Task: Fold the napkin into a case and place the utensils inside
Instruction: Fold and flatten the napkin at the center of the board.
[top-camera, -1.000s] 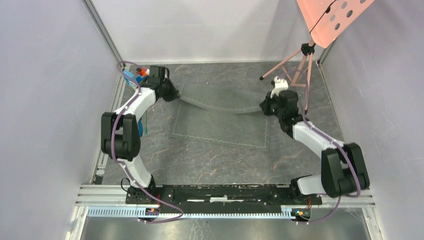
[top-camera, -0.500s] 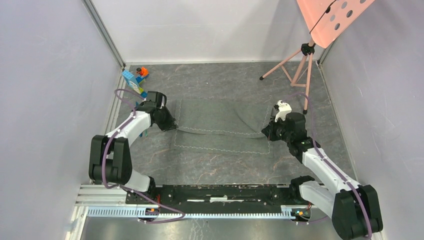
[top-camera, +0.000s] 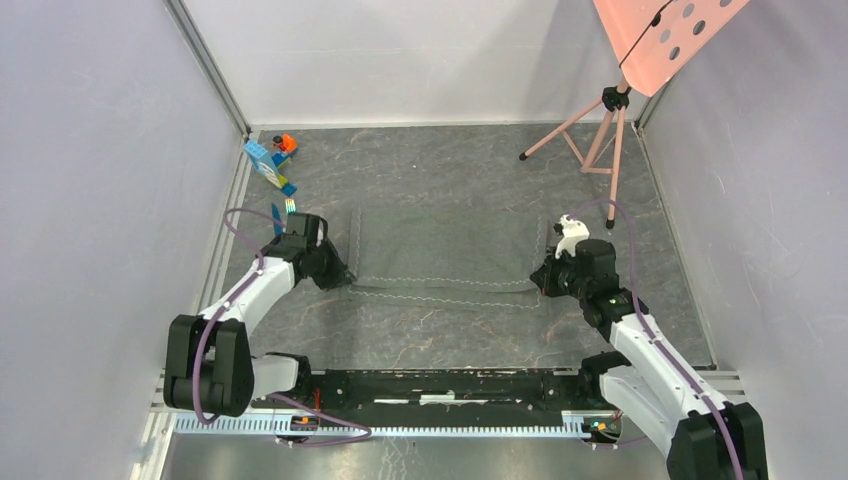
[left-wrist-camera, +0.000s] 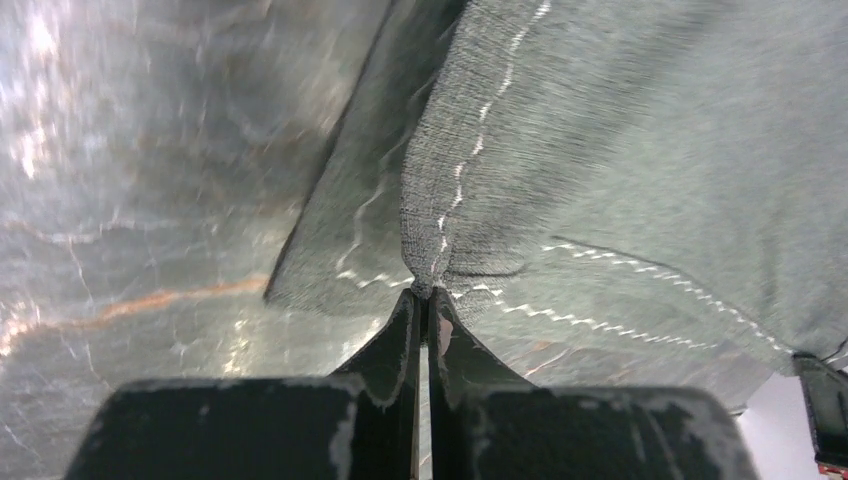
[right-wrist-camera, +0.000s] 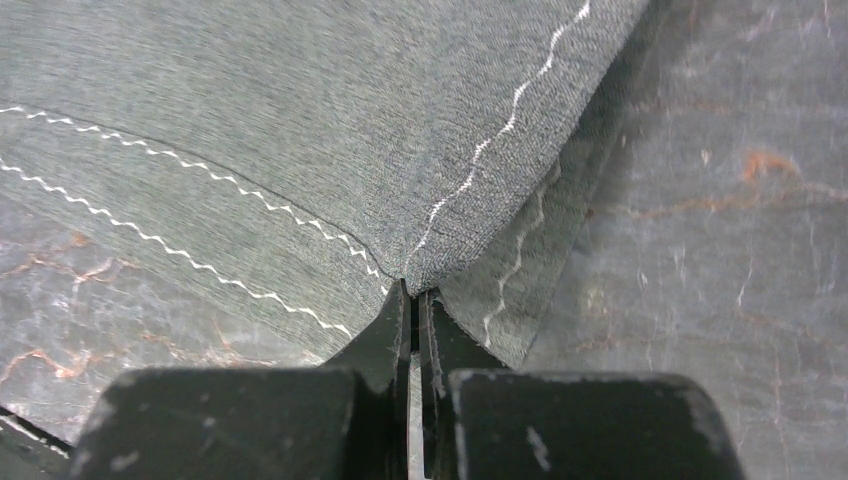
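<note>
The dark grey napkin (top-camera: 445, 250) lies in the middle of the table, its upper layer doubled over toward the near edge. A strip of the lower layer's stitched edge (top-camera: 445, 297) shows just in front of it. My left gripper (top-camera: 345, 278) is shut on the folded layer's near left corner (left-wrist-camera: 428, 293). My right gripper (top-camera: 540, 283) is shut on its near right corner (right-wrist-camera: 412, 290). Both held corners hang a little above the lower layer. The utensils lie left of my left arm: a fork's shiny green head (top-camera: 289, 206) and a bit of blue knife (top-camera: 277, 219) show.
Blue and orange toy blocks (top-camera: 270, 160) stand at the far left corner. A pink tripod (top-camera: 590, 130) stands at the far right under a pink perforated board (top-camera: 665, 30). Grey walls close in the left, right and far sides.
Both grippers have drawn the napkin's far edge toward the near side, laying it over the lower half. Both arms have pulled back toward their bases, which uncovered the far ends of the utensils.
</note>
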